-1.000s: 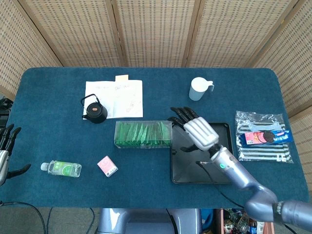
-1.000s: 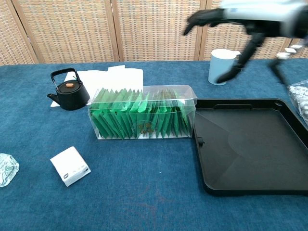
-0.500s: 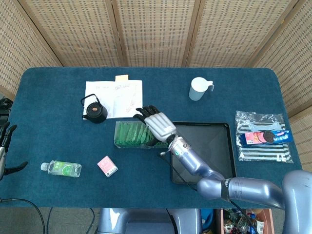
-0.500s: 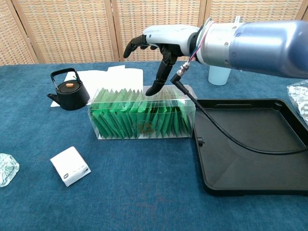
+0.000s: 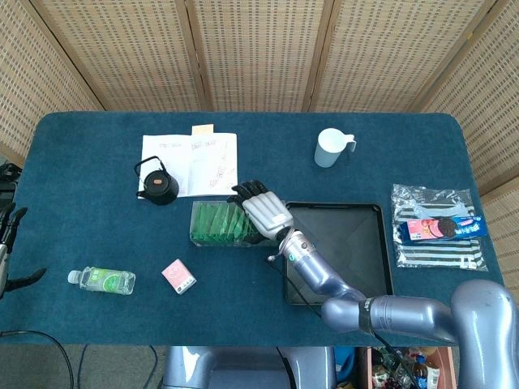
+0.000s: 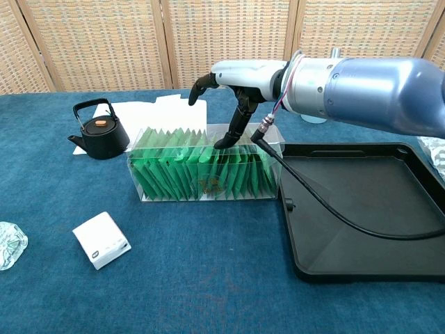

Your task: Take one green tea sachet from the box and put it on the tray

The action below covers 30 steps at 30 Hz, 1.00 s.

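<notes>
A clear box (image 5: 217, 224) (image 6: 174, 174) holding a row of green tea sachets (image 6: 201, 170) lies in the middle of the blue table. Right of it, touching its end, is a black tray (image 5: 345, 247) (image 6: 361, 209) with nothing on it. My right hand (image 5: 264, 212) (image 6: 233, 82) hovers over the right part of the box, fingers spread. One fingertip (image 6: 224, 142) points down onto the sachet tops, and nothing is held. My left hand (image 5: 8, 243) shows at the far left edge of the head view, fingers apart and holding nothing.
A black kettle (image 5: 156, 185) (image 6: 99, 132) and a sheet of paper (image 5: 195, 162) lie behind the box. A white cup (image 5: 331, 147) stands at the back, snack packets (image 5: 438, 227) at the right. A small white box (image 5: 178, 275) (image 6: 102, 241) and a bottle (image 5: 103, 280) lie at the front left.
My right hand has swung left from above the tray to above the box, then dropped lower until a fingertip reaches the sachet tops. The left hand has barely moved.
</notes>
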### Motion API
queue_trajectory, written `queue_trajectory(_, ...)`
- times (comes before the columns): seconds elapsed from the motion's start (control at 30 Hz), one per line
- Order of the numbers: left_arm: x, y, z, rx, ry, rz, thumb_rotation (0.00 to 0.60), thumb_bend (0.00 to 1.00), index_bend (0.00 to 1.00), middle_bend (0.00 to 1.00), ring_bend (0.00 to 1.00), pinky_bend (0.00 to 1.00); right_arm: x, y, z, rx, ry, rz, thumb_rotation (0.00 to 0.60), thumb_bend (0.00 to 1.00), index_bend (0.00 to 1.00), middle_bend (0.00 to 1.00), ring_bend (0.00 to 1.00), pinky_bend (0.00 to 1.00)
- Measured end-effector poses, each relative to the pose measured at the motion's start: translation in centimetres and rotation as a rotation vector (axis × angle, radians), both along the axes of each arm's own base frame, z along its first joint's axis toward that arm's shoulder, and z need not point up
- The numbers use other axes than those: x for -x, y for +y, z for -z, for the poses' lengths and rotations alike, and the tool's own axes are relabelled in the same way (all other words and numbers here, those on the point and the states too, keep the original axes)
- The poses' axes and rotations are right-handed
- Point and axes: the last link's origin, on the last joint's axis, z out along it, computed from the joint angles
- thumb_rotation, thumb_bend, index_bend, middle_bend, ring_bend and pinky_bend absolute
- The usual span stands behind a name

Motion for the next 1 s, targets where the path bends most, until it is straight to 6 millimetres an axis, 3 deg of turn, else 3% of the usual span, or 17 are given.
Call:
queue_trajectory(0.27,0.0,0.0,0.0,0.001,-0.001,0.000,0.600,0.06,0.00,0.00,0.00,0.00,1.0,0.2,1.0,0.001,0.044,-0.005,0.600,0.40,0.25,0.18,0.00,0.00)
queue_trajectory(0.53,0.1,0.0,-0.1,-0.001,-0.008,-0.002,0.600,0.06,0.00,0.00,0.00,0.00,1.3,-0.2,1.5,0.028,0.046,-0.003,0.600,0.62,0.29,0.22,0.01,0.00)
queue_trajectory(0.73,0.1,0.0,-0.2,0.000,-0.012,-0.004,0.600,0.06,0.00,0.00,0.00,0.00,1.1,-0.9,1.1,0.056,0.029,0.012,0.600,0.65,0.30,0.22,0.01,0.00)
queue_trajectory(1.0,0.2,0.1,-0.2,0.000,-0.016,-0.007,0.600,0.06,0.00,0.00,0.00,0.00,0.2,-2.4,-0.3,0.109,-0.018,0.040,0.600,0.66,0.32,0.10,0.01,0.00)
